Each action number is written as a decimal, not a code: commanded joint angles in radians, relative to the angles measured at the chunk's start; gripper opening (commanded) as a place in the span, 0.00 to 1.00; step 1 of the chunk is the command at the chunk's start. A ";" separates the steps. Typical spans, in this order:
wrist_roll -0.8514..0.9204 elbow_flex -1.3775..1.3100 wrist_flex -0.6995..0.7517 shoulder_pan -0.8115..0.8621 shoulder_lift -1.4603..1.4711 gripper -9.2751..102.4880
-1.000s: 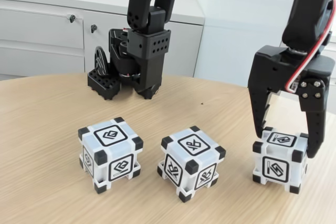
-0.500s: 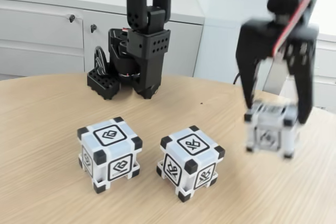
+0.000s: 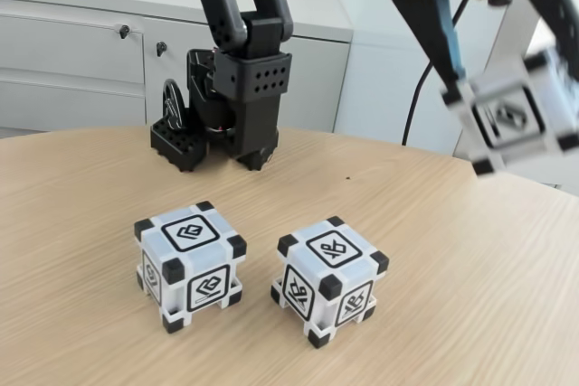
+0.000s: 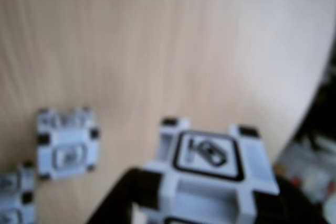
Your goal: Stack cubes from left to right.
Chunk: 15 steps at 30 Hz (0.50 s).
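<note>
Clamped the claw (image 3: 508, 79) tight on one cube (image 3: 508, 117), with a finger on each side. Held that cube high in the air, above the right edge of the bench (image 3: 90, 178), touching nothing but the claw. Looked blurry in the fixed view, so probably caught on the move. Showed up big and close in the wrist view too, as the held cube (image 4: 207, 153) between the dark fingers of the claw (image 4: 205, 203), with the wood and the other two cubes far below.

Left the other two cubes flat on the bench, near the front edge. Found the left cube (image 3: 190, 264) and the middle cube (image 3: 327, 279) side by side, near but apart. Saw nothing on top of either one.

So, built no stack yet. Got only the first pick-up done, by the look of it. Still needed: bringing the held cube over one of the two on the bench, setting it down square on top, letting go, then doing the same with the last cube. Could not tell which cube was meant for the bottom.
</note>
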State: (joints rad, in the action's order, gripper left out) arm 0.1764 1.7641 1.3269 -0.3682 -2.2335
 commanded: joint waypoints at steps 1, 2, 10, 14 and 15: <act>0.002 -0.015 0.025 0.120 -0.095 0.08; 0.008 -0.015 0.038 0.152 -0.107 0.08; 0.020 -0.015 0.192 0.439 -0.129 0.08; 0.005 -0.015 0.235 0.517 -0.110 0.08; 0.003 -0.015 0.249 0.522 -0.098 0.08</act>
State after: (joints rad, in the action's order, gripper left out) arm 0.1948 1.7656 1.5493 0.1166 -2.3409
